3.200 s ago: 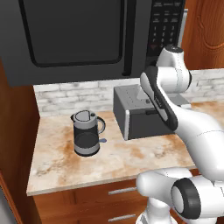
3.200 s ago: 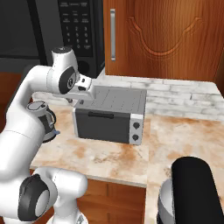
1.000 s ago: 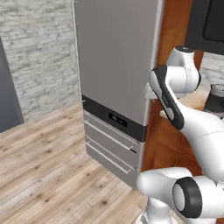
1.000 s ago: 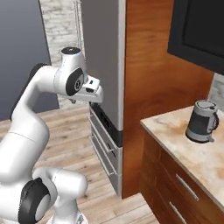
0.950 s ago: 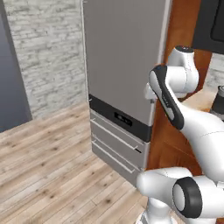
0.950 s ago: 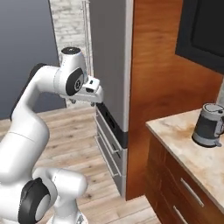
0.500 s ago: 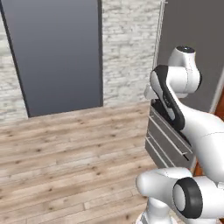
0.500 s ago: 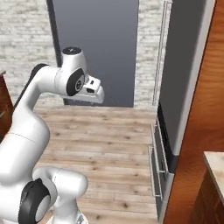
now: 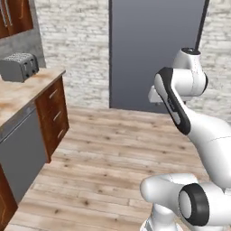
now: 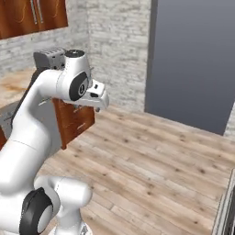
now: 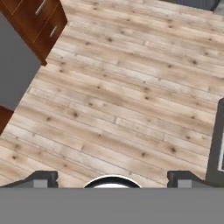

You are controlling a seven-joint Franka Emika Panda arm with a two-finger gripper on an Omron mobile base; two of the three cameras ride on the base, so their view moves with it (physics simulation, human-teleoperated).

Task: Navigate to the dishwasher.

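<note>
The dishwasher [image 9: 21, 153] is a flat light-grey panel under the marble counter at the lower left of the left base view, set between reddish-brown cabinets. Its front also shows at the left edge of the hand view as the dishwasher [image 11: 12, 70]. In the right base view my arm covers most of it. My gripper [image 10: 100, 99] hangs in mid-air over the wooden floor, well away from the panel. In the hand view the gripper [image 11: 112, 178] is open, its two fingertips [image 11: 43, 177] far apart with nothing between them.
A toaster [image 9: 18, 66] stands on the marble counter [image 9: 27, 92], above wooden drawers [image 9: 53, 113]. A wide dark-grey wall panel [image 9: 153, 49] rises behind the open wooden floor [image 9: 113, 153]. The fridge's edge [image 10: 228, 202] stands at the right.
The base has turned, so the whole scene swung: the fridge slid out to the right and the counter with the dishwasher came in at the left. The arm's pose is unchanged.
</note>
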